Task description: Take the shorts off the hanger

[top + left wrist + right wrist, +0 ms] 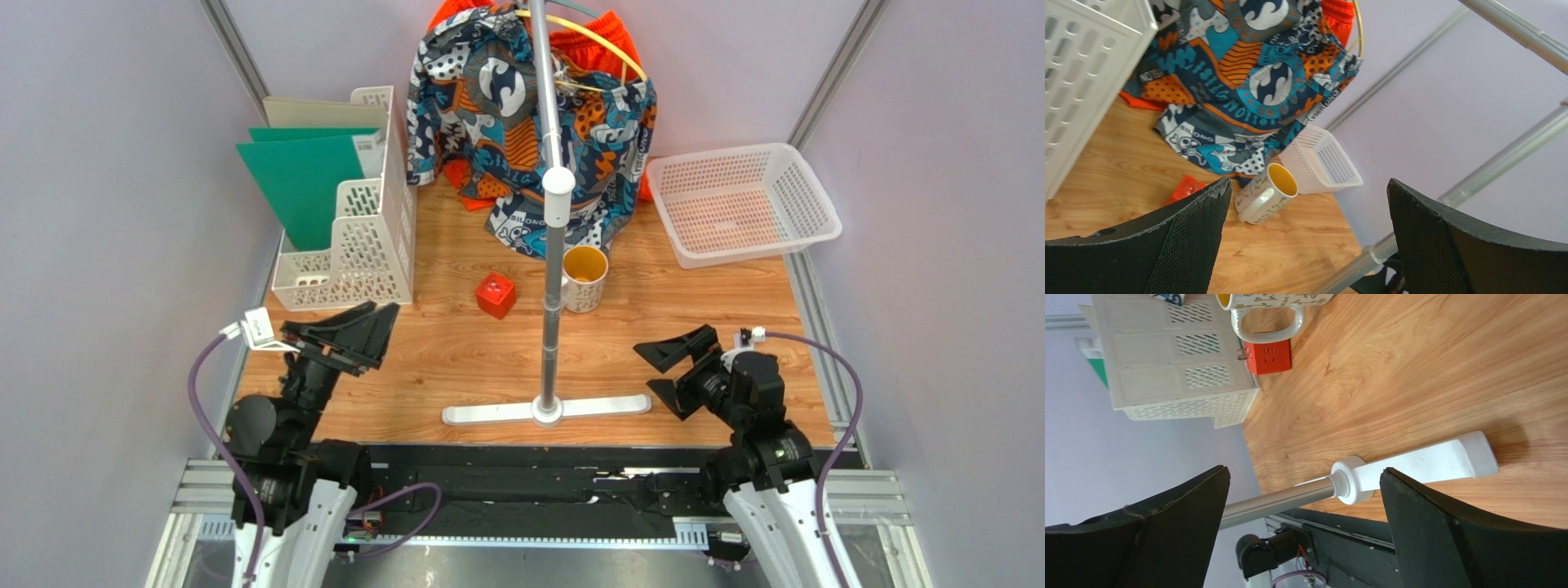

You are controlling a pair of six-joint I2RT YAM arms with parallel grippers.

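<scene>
The printed blue, white, black and orange shorts (528,123) hang from a yellow hanger (604,47) at the top of a stand, their lower edge resting on the table. The plain orange shorts (607,37) hang behind them. Both pairs show in the left wrist view, the printed pair (1247,79) and the orange pair (1336,15). My left gripper (374,337) is open and empty, raised at the near left, far from the shorts. My right gripper (650,370) is open and empty at the near right, beside the stand's base.
The stand's metal pole (552,257) rises from a white base bar (546,410) between the arms. A mug (585,277) and a red cube (496,294) sit mid-table. A white file rack (356,233) with green folders stands left; a white basket (742,202) right.
</scene>
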